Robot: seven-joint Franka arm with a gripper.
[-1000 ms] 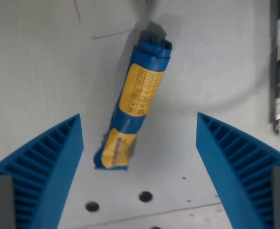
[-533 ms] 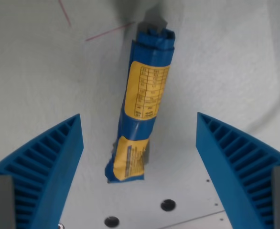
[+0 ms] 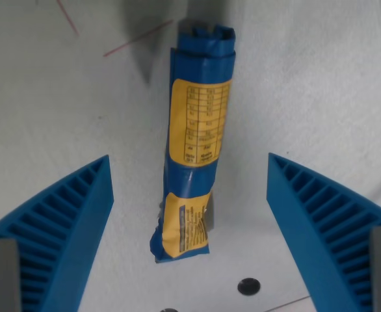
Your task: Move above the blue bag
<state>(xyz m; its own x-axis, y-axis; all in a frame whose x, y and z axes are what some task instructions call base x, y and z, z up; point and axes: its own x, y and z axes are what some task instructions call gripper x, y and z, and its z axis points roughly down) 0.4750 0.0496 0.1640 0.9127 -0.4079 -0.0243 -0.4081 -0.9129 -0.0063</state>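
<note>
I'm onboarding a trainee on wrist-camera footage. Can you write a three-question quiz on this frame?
1. True or false: the gripper is shut on the blue bag.
2. The bag's labels are: A) yellow B) green C) red.
3. Fill in: the bag lies ____ the two fingers.

Key: 1 false, the jaws stand wide open, clear of the bag; 2 A; 3 between.

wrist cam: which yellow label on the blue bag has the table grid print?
The long upper yellow label on the rolled blue bag, printed with a grid; the shorter lower yellow label shows dense text.
</note>
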